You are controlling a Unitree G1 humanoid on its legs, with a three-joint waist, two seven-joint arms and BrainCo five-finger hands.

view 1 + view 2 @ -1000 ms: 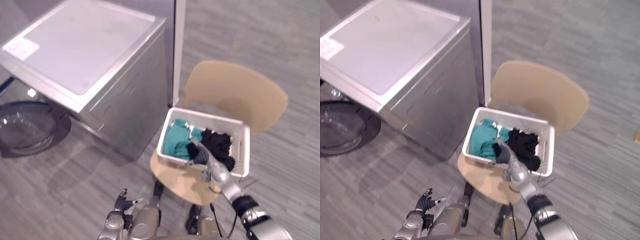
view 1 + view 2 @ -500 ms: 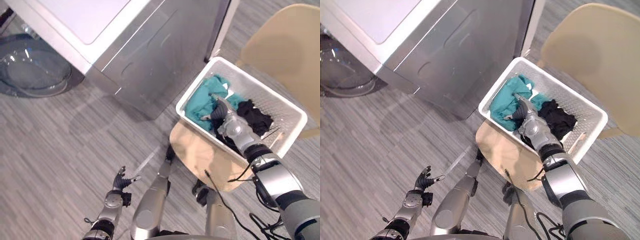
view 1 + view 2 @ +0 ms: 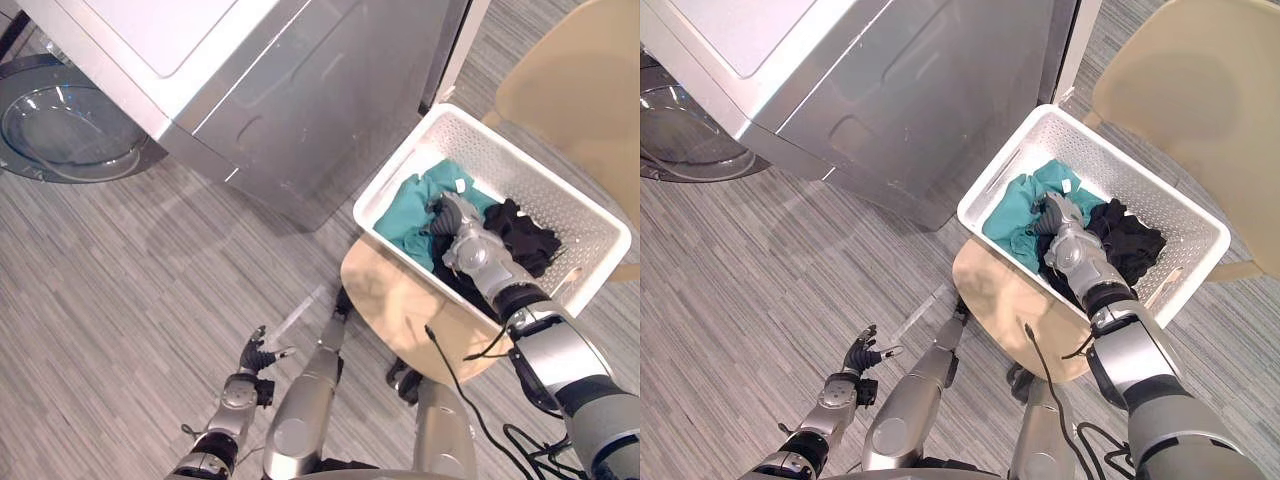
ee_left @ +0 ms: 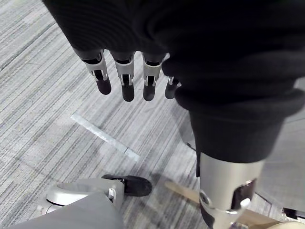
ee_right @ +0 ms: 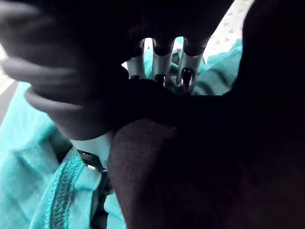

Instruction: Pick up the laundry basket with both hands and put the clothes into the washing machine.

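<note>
Basket (image 3: 398, 160): sat on the chair (image 3: 570, 90) seat, just beside the washer (image 3: 330, 90); held teal cloth (image 3: 410, 210) and black cloth (image 3: 525, 235). Gripped at the rim by neither hand. Right hand (image 3: 462, 238): reached down into the basket, pressed onto the heap between teal cloth and black cloth; could not tell whether closed on any of it. Left hand (image 3: 252, 358): hung low over the floor (image 3: 120, 290), well apart from the basket, spread open, held nothing.

No readable text, label, number or sign on washing machine (image 3: 330, 90), laundry basket (image 3: 545, 185) or chair (image 3: 575, 70).
</note>
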